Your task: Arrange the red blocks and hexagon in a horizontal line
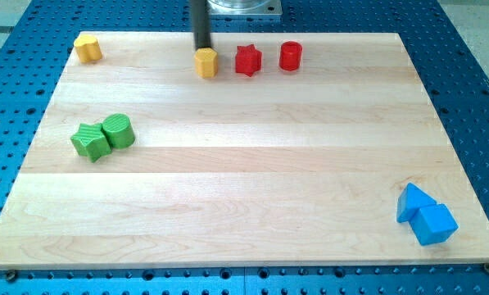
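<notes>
My tip (202, 47) touches the yellow hexagon (206, 62) from behind, rod top cropped; no pincer visible. Red star (248, 60) and red cylinder (290, 56) line the surface's (252, 180) top edge.

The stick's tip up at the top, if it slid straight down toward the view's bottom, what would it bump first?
My tip sits just above the yellow hexagon block, seemingly touching it, so that goes first. Beyond it the wooden board looks free, though depth is hard to judge here.

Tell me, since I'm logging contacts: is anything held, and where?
Nothing is held. My tip stands just above the yellow hexagon; contact cannot be told.
</notes>
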Controlling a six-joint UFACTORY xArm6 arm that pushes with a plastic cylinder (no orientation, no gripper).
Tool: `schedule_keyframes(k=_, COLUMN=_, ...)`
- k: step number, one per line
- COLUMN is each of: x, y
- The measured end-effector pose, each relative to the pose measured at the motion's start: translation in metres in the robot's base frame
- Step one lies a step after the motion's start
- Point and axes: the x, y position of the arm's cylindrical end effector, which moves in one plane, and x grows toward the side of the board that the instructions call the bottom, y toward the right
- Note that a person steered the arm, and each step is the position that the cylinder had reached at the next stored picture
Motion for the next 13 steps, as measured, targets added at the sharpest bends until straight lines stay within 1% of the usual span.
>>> schedule_keyframes(k=1, x=0.013, y=0.035)
schedule_keyframes(k=2, x=0.027, y=0.006)
schedule_keyframes(k=3, x=0.052, y=-0.039)
schedule_keyframes(k=4, x=0.06, y=-0.086)
schedule_keyframes(k=5, x=0.1, y=-0.134)
schedule_keyframes(k=6, x=0.148, y=-0.072)
schedule_keyframes(k=7, x=0.142, y=-0.008)
schedule_keyframes(k=8, x=0.128, y=-0.02)
schedule_keyframes(k=9, x=0.131, y=-0.037)
schedule_keyframes(k=10, x=0.113, y=-0.062)
schedule_keyframes(k=11, x=0.086, y=-0.039)
schedule_keyframes(k=12, x=0.078, y=-0.027)
schedule_keyframes(k=13, x=0.103, y=-0.056)
